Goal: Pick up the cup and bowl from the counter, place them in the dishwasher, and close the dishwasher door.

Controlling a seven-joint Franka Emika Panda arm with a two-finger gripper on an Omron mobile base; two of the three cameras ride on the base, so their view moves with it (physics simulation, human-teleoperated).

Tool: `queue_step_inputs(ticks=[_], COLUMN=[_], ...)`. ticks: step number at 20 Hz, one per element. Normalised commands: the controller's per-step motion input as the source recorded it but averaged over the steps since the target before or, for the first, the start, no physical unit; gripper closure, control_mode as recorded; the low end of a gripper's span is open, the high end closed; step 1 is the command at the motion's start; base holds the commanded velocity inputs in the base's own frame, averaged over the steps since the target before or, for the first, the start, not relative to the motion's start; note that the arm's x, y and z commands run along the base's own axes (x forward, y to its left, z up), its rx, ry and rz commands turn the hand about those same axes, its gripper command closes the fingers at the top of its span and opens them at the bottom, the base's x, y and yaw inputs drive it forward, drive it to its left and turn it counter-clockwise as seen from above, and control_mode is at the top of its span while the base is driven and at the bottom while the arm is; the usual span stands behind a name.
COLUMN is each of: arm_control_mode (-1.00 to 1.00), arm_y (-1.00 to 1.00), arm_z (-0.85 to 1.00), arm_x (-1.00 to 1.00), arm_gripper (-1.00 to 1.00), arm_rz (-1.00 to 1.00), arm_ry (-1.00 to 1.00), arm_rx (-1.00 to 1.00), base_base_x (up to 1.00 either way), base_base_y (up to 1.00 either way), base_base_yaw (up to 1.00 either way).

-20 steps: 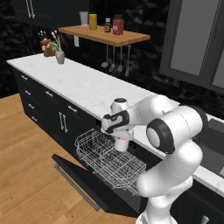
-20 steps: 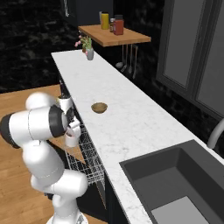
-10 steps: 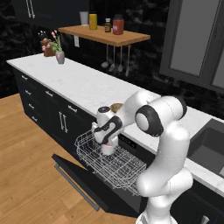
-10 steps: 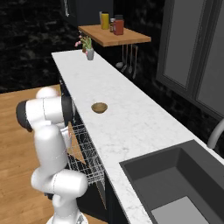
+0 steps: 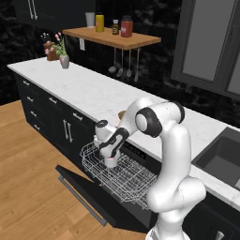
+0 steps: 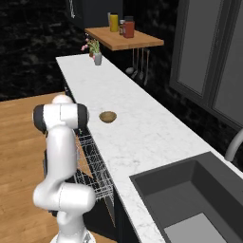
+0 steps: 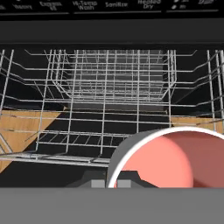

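White cup (image 5: 110, 161) is above the dishwasher rack (image 5: 123, 172), gripped by the closed tool (image 5: 111, 154) and not yet let go, while the bowl (image 6: 107, 116) waits on the desk (image 6: 142, 128) and the door (image 5: 93, 197) hangs open

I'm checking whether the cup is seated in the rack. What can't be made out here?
- Cup top, left base view: the gripper covers most of it.
- Cup, hand view: cut off by the bottom edge.
- Bowl, left base view: mostly behind the arm.

Open rack (image 5: 123, 174), wire walls around
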Motion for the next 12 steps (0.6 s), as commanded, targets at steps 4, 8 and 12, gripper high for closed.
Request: queue_step_inputs(ticks=[4, 8, 12], arm_control_mode=[-1.00, -1.00, -1.00], arm_y=[0.02, 0.11, 0.00], arm_z=[-0.31, -0.36, -0.39], arm_x=[0.31, 0.14, 0.28], arm_gripper=[1.00, 1.00, 1.00], arm_rz=[0.00, 0.00, 0.00], arm_ry=[0.01, 0.00, 0.00], arm_rx=[-0.06, -0.11, -0.06], base_base_x=[0.00, 0.00, 0.00], base_base_y=[0.00, 0.00, 0.00], base_base_yaw=[0.00, 0.00, 0.00])
